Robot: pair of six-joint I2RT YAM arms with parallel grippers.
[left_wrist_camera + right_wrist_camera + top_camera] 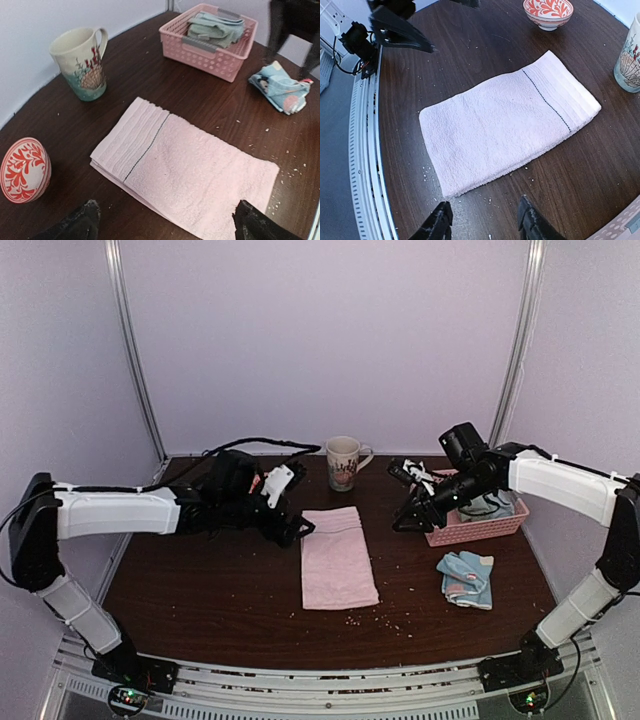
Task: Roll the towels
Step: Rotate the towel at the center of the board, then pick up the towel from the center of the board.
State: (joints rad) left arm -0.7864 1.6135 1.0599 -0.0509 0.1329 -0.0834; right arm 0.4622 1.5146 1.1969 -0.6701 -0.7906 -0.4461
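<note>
Left gripper [166,216]: jaws spread wide, nothing between them, touching nothing. It hangs well above the table, just beside the left edge of the pink towel [338,558].
Right gripper [484,205]: jaws partly apart, empty, hanging above the table [200,600] between the pink towel and the pink basket [480,525].

Towels: the pink one lies flat mid-table, folded in layers, striped end toward the mug [342,462]. The blue patched towel [467,578] is bunched near the basket. Green and blue ones [215,27] are stacked in the basket.

Risks, as judged:
- A pinch on the top layer alone would likely peel the fold open rather than start a roll.
- Lifting one corner only would likely skew the roll into a cone.
- Soft cloth is likely to spring open if let go before it is tucked.
- The red-patterned bowl [24,170] is near the left jaw, and a sideways sweep could knock it.
- Both arms face the same towel, so closing in together risks a clash.
</note>
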